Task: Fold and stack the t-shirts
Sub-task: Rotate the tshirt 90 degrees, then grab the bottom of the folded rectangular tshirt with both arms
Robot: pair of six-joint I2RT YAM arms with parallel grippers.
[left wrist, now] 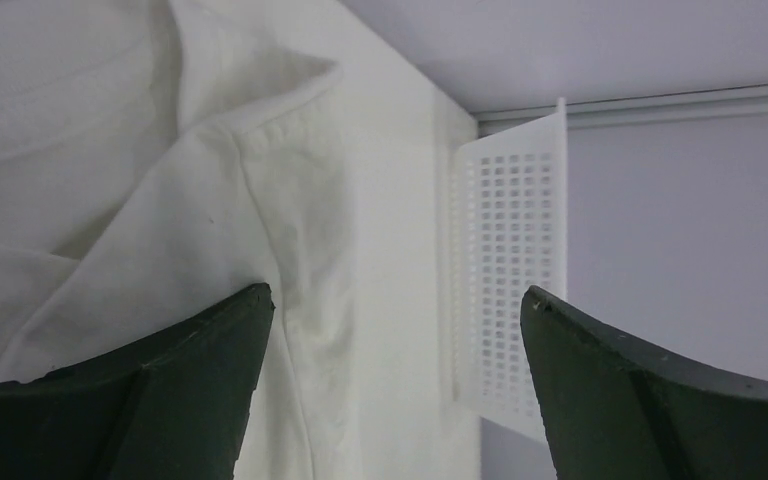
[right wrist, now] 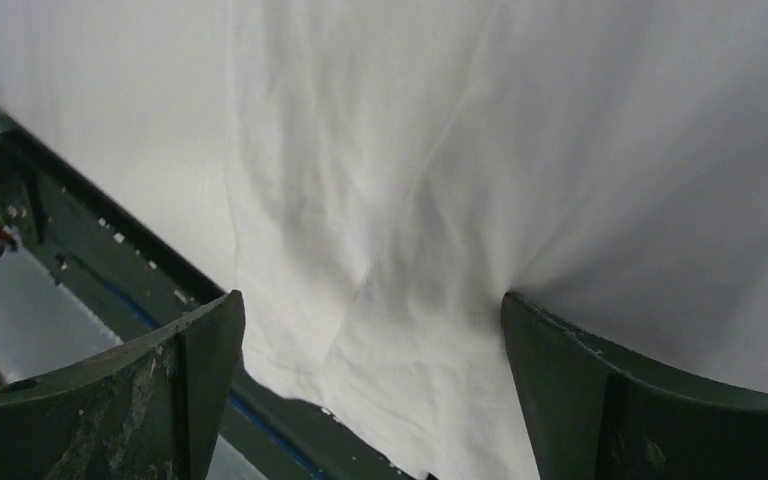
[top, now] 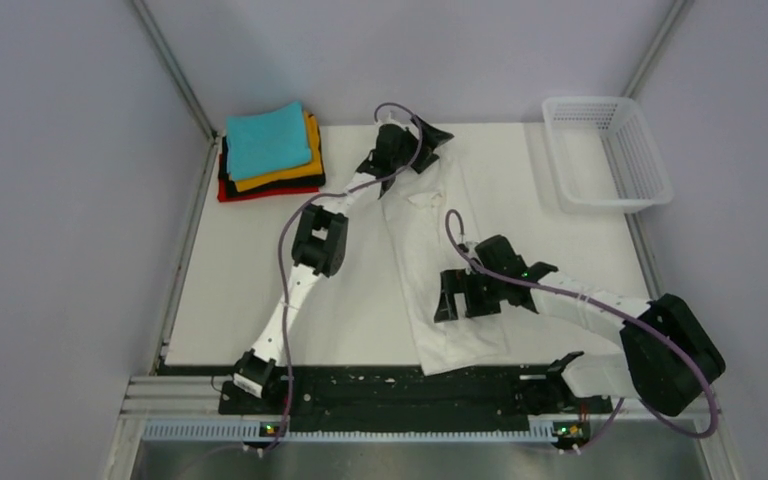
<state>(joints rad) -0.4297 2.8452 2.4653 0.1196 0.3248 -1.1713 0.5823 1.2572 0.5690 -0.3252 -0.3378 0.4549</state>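
Note:
A plain white t-shirt point(top: 440, 260) lies in a long, loosely folded strip down the middle of the table, its hem at the near edge. My left gripper point(top: 434, 136) hovers open over its far end; the left wrist view shows the sleeve hem and collar area of the shirt point(left wrist: 160, 180) below the spread left gripper point(left wrist: 395, 300). Over the near part of the shirt my right gripper point(top: 448, 303) is open, and the right wrist view shows wrinkled white cloth point(right wrist: 440, 200) under the right gripper point(right wrist: 372, 305). Folded t-shirts point(top: 268, 150) are stacked at the back left: teal on top, then orange, black and red.
A white plastic mesh basket point(top: 608, 152) stands at the back right, its side point(left wrist: 510, 270) seen from the left wrist. The black rail point(top: 380, 385) runs along the table's near edge, close to the shirt's hem point(right wrist: 80, 235). Grey walls close in the table.

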